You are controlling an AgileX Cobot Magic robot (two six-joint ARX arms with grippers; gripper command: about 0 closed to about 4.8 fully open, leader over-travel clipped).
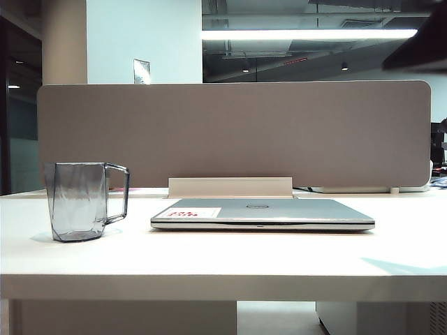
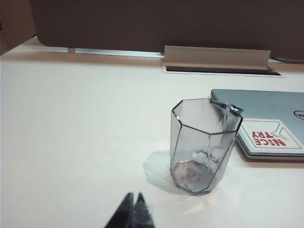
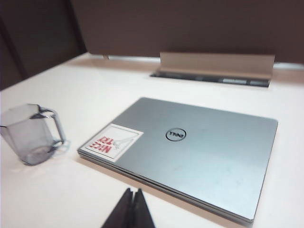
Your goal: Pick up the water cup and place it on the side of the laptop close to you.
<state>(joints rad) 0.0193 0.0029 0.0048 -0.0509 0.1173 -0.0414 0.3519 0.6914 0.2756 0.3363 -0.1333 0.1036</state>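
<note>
While the water cup point(image 1: 82, 201) sits upright on the white table point(image 1: 223, 258), nothing is touching it at all. It's a see-through smoky-grey mug with faceted sides, standing off to the left of the laptop point(image 1: 262, 213) in the exterior view, its squarish handle pointing toward the laptop. There's a clear bit of bare tabletop between the two, so they're near each other but not in contact.

The laptop is closed and lying flat, silver lid up, with a round logo in the middle and a white sticker point(image 3: 111, 141) with red print on the corner nearest the cup. Behind it there's a pale cable tray flap point(image 1: 230, 186) standing up at the foot of a grey-brown desk divider point(image 1: 234, 132).

From the left wrist view, the left gripper point(image 2: 132, 207) hangs over the table on the near side of the cup, fingers pressed together into a dark point, holding nothing. The cup point(image 2: 204, 145) is a little way beyond its tips.

Same deal in the right wrist view: the right gripper point(image 3: 131, 205) has its fingers squeezed together with nothing between them, sitting above the bare table just on the near side of the laptop's point(image 3: 190, 152) front edge. The cup point(image 3: 31, 133) shows off to the side there. Only the right arm shows in the exterior view, at the top-right corner.
</note>
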